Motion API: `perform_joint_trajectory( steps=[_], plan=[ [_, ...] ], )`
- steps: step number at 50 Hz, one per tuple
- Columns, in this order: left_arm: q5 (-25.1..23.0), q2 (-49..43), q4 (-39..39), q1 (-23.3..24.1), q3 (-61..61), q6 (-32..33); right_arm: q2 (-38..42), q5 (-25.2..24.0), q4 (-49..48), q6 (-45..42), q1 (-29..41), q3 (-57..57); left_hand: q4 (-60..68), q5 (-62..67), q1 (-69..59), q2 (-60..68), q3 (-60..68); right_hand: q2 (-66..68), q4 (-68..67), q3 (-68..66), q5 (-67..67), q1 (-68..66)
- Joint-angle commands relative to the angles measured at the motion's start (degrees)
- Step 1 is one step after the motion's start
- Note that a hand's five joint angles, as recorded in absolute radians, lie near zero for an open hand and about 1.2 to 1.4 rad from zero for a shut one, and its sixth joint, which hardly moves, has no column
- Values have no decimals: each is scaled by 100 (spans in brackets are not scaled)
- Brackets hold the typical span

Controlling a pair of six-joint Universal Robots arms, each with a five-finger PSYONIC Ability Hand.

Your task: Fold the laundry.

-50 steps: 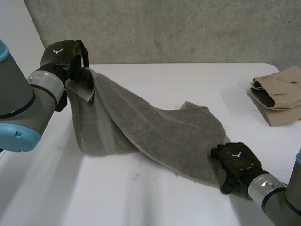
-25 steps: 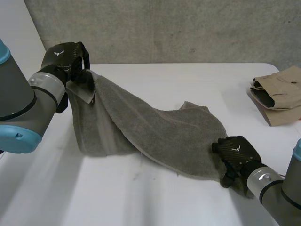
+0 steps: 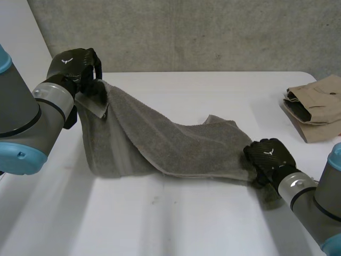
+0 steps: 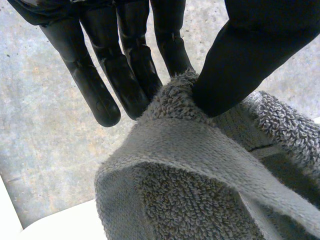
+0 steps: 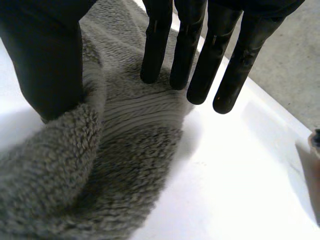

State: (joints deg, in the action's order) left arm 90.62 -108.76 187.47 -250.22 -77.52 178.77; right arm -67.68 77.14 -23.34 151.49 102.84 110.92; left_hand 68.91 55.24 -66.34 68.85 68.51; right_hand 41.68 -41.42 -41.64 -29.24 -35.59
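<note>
A grey towel [image 3: 176,146] stretches across the white table [image 3: 186,224] from far left to near right. My left hand [image 3: 72,61] holds one corner up above the table's far left; in its wrist view the fingers [image 4: 125,75] and thumb pinch the towel's [image 4: 200,170] raised edge. My right hand [image 3: 269,157] is on the towel's opposite end at the near right. In its wrist view the towel [image 5: 125,130] bunches into a ridge between the thumb and the straight fingers [image 5: 200,65], whose tips spread over the cloth and past its edge.
A folded khaki garment [image 3: 317,104] lies at the table's right edge, beyond my right hand. A grey wall runs behind the table. Bare white tabletop spreads in front of the towel and behind it.
My right hand has moved farther from the near edge, drawing the towel's near right end with it and straightening the near edge. Its fingers have closed in. The left hand has held still.
</note>
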Motion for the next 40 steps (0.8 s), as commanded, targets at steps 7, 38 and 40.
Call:
perform_joint_trajectory(
  steps=[7,38,40],
  plan=[
    [-18,4,-26,0,-17,9,133,82,207,-93,-62,-668,1109,1476,-1366,1115,1149,3832,-3858,-3836,-4076,-4441],
    [-35,-768,-492,-35,-291,1459,1283,275,5658,-1869,-212,-5140,1109,1476,-1366,1115,1149,3832,-3858,-3836,-4076,-4441],
    [-27,-988,-343,-35,51,1468,1563,494,5159,-1659,7,-5762,1109,1476,-1366,1115,1149,3832,-3858,-3836,-4076,-4441]
  ],
)
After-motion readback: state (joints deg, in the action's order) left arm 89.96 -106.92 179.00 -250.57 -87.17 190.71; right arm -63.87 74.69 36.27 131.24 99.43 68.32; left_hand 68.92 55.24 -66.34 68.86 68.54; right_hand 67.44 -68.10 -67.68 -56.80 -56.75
